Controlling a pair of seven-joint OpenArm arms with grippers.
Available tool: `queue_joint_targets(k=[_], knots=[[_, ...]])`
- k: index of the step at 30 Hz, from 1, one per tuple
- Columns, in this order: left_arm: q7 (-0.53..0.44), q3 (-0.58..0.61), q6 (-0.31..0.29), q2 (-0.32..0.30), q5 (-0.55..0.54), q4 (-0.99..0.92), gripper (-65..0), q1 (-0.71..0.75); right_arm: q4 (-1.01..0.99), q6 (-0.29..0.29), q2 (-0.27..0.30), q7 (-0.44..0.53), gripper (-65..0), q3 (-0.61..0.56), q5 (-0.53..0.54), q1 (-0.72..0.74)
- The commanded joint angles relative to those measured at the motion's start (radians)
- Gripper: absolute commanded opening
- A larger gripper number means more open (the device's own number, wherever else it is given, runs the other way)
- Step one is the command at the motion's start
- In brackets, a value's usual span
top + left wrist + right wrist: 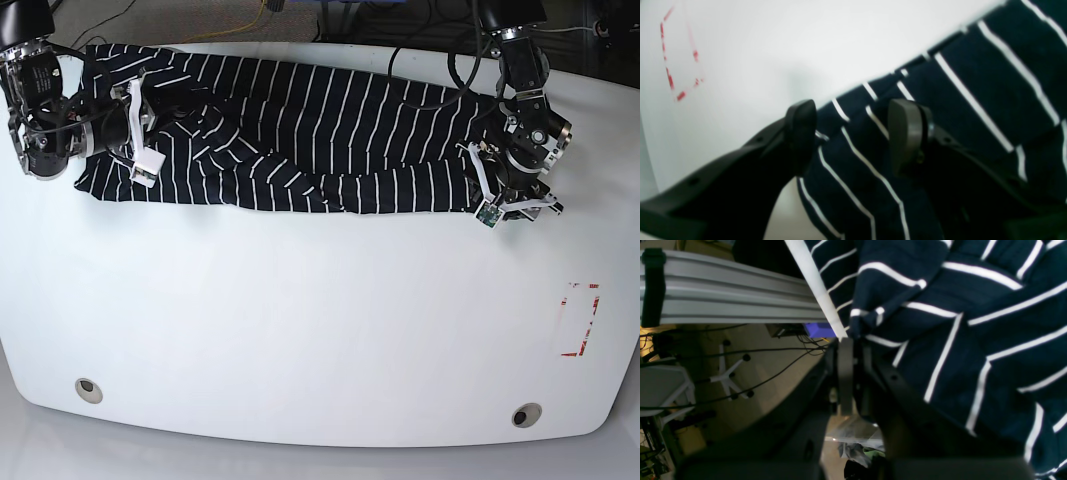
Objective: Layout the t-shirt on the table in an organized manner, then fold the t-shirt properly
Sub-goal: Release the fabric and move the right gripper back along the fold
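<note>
Layout stage, not finished. The black soft-fabric t-shirt with thin white stripes [300, 140] lies as a long band across the upper part of the base view, on the large white smooth desk [300, 330]. Its far edge runs along the desk's upper rim. The lower edge is uneven, and a bunched fold sits at upper left of centre. No tidy rectangle yet, and no fold made.

Right gripper [853, 336], upper left in the base view: jaws drawn together on a pinch of the t-shirt's cloth at the desk's edge. In the right wrist view the striped fabric rises out of the closed tips, with the floor and a grey aluminium rail [723, 290] beyond.

Left gripper [846, 133], upper right in the base view, at the other end of the garment: jaws apart, straddling the striped cloth near its edge. One pad looks to sit at the hem line, the other over the fabric. Not clamped. Whether the pads touch the cloth I cannot tell.

Red-marked rectangle [580, 320] at lower right of the base view, well apart from the garment. Two small round grommets [88, 389] near the lower edge.

Judgement: the shirt is roughly stretched lengthwise between the two arms. Left to do: smooth the bunching, square it on the desk, then all of the folding.
</note>
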Motion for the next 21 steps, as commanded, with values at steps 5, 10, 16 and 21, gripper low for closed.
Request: queue_joint_targets(k=[5,10,16,21], knots=[[-0.014,-0.002,0.007,-0.005,-0.009,0.018,-33.1,-0.013,0.033,0.002,0.019,0.007,-65.0,0.012,0.02,-0.029],[-0.014,0.0,0.007,-0.005,-0.009,0.023,-33.1,-0.013,0.108,0.002,-0.025,0.007,-65.0,0.067,0.02,-0.075],[-0.015,-0.003,0.007,-0.005,-0.009,0.024,-33.1,-0.013,0.168,0.002,-0.117,0.007,-65.0,0.183,-0.099,-0.159],[-0.015,-0.003,0.007,-0.005,-0.011,0.026,-33.1,-0.013,0.174,0.002,-0.19,0.007,-65.0,0.249,-0.209,-0.179]])
